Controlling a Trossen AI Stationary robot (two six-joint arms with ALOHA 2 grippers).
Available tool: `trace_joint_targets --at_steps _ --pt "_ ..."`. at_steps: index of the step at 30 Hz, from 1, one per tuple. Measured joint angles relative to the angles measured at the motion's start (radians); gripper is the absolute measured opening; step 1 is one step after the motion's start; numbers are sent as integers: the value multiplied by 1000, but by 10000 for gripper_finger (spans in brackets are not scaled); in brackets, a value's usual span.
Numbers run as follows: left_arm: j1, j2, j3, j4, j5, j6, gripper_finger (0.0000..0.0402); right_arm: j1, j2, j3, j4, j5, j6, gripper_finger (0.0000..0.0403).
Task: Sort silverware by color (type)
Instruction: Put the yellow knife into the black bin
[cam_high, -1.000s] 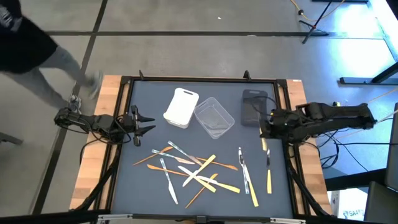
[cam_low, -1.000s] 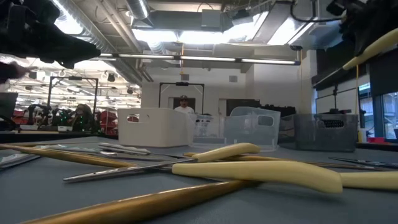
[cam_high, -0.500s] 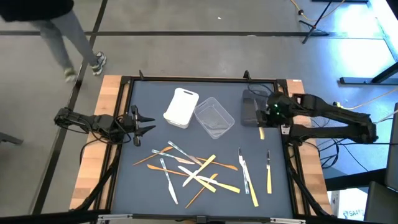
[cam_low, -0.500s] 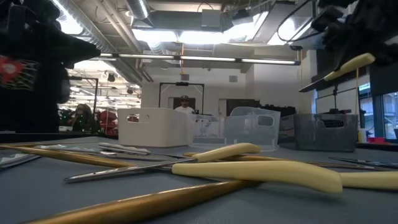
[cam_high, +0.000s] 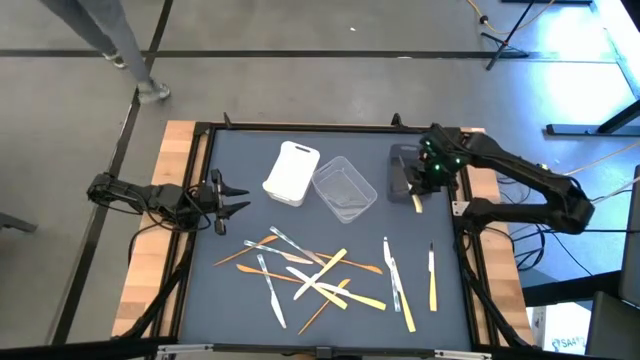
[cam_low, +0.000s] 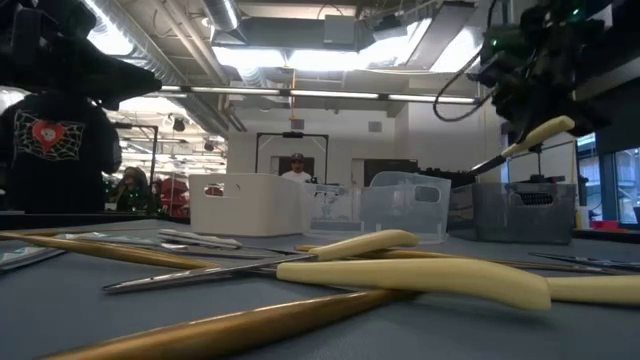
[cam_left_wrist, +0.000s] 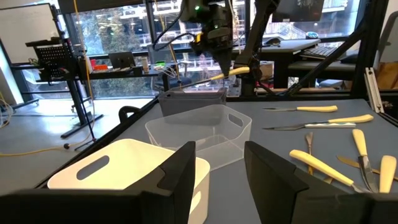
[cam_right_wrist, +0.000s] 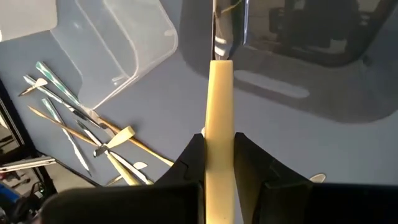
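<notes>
— Holding a yellow-handled knife (cam_right_wrist: 219, 155) above the dark grey tub (cam_high: 403, 170), the right gripper (cam_high: 424, 180) clamps its handle. Any writing?
— None readable. The high view shows the silverware pile (cam_high: 315, 275); the left gripper (cam_high: 232, 198) waits open at the table's (cam_high: 240, 300) left edge.

Three tubs (cam_high: 291, 172); roughly fourteen pieces of silverware (cam_high: 320, 278); two arms (cam_high: 520, 180).

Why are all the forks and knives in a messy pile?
They aren't sorted yet. The silverware lies crisscrossed on the table, while the white tub and clear tub look empty. The right tool holds a yellow-handled knife by the dark grey tub.
</notes>
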Motion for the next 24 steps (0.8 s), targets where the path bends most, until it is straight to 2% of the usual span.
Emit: trace_joint_targets --at_steps 9,24 --pt "0 0 0 -2 0 0 132 -135 121 0 -40 -6 -170 35" --pt "0 0 0 -3 0 0 132 -226 246 0 -17 13 -316 35"
